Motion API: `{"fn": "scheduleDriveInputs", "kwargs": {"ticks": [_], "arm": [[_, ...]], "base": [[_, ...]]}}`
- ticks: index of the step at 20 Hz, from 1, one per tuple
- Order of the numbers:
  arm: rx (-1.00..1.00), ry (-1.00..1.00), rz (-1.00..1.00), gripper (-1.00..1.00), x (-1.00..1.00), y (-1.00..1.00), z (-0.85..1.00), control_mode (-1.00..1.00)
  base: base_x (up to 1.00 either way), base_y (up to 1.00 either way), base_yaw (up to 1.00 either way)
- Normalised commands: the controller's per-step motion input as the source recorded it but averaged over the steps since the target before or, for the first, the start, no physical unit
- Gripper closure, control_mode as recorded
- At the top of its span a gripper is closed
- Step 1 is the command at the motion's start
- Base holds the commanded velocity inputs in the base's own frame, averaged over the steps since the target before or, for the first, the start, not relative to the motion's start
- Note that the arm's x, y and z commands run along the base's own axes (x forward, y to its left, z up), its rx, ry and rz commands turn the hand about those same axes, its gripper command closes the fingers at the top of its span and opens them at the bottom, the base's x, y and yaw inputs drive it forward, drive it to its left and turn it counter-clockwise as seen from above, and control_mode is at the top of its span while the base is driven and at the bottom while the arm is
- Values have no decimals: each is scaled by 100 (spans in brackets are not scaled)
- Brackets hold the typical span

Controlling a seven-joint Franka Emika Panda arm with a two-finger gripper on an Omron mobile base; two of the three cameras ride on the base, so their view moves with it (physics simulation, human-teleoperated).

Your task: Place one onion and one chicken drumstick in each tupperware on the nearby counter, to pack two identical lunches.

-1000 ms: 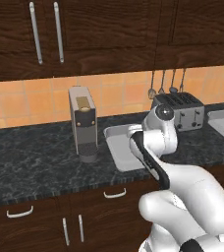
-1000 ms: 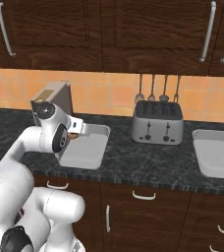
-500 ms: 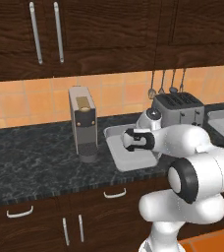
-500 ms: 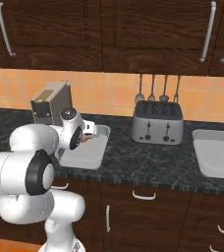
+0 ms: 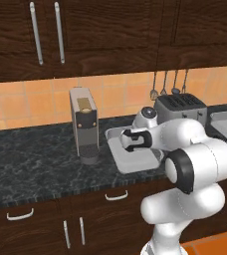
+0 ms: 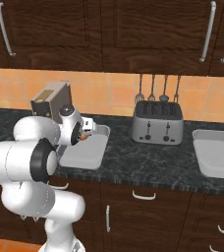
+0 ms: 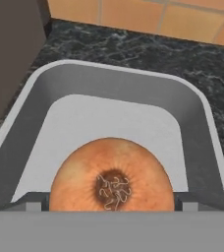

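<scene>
Gripper [image 6: 86, 135] is clamped on the onion [image 7: 111, 178], root end toward the hand camera, held just over the left tupperware [image 7: 197, 147]; whether it touches the tray floor can't be told. Tray sits on the dark counter [image 6: 133, 165] just beside the coffee machine [image 5: 83, 124]. Further along the counter: silver toaster [image 6: 157, 121], then the second tupperware [image 6: 215, 153], well apart from the first.

Round tan-orange onion [image 7: 112, 178], root end facing camera, over pale grey tupperware [image 7: 192, 123] on dark marbled counter [image 7: 133, 51]
</scene>
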Motion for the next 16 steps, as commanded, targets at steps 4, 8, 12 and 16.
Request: {"fn": "scheduleDriveInputs", "kwargs": {"ticks": [4,8,12,16], "arm": [[3,0,-7,-100,0,7,31,-100],[11,0,-5,-100,-45,-2,56,-100],[28,8,-13,-100,-100,-16,13,-100],[16,0,0,-100,-100,-6,66,-100]], "base": [[0,0,0],[0,0,0],[0,0,0],[0,0,0]]}}
